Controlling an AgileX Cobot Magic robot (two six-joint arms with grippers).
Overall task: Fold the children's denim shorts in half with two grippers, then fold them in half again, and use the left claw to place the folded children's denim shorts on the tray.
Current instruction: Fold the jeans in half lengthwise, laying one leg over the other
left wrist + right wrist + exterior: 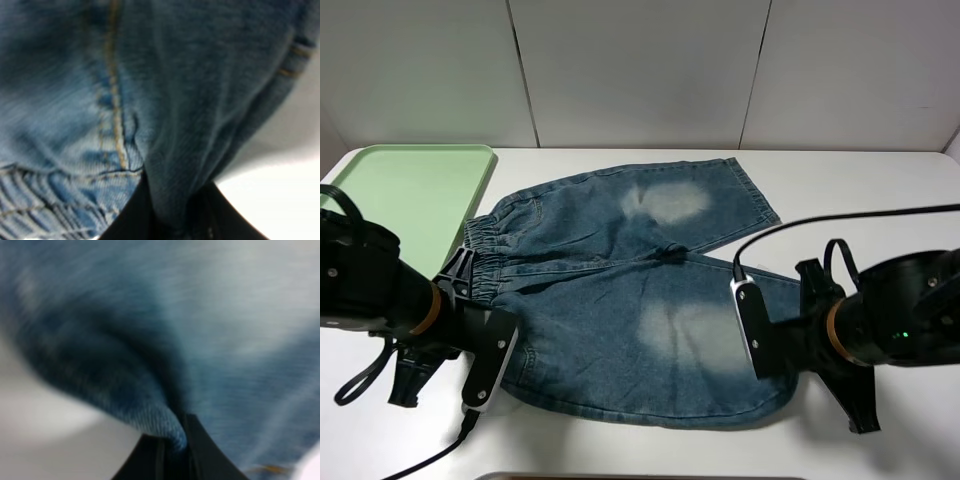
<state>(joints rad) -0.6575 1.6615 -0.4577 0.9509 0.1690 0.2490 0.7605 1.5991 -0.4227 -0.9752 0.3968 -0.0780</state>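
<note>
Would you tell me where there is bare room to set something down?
The tray, left of the shorts, is bare; so is the table right of the far leg. Crowded: the near edge, where the left gripper and right gripper pinch them.

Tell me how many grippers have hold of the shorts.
2. The left gripper is shut on the shorts at their near waist corner; the right gripper is shut on the near leg's hem end.

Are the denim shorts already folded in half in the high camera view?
No, the denim shorts lie spread open, with both legs and both pale patches showing.
</note>
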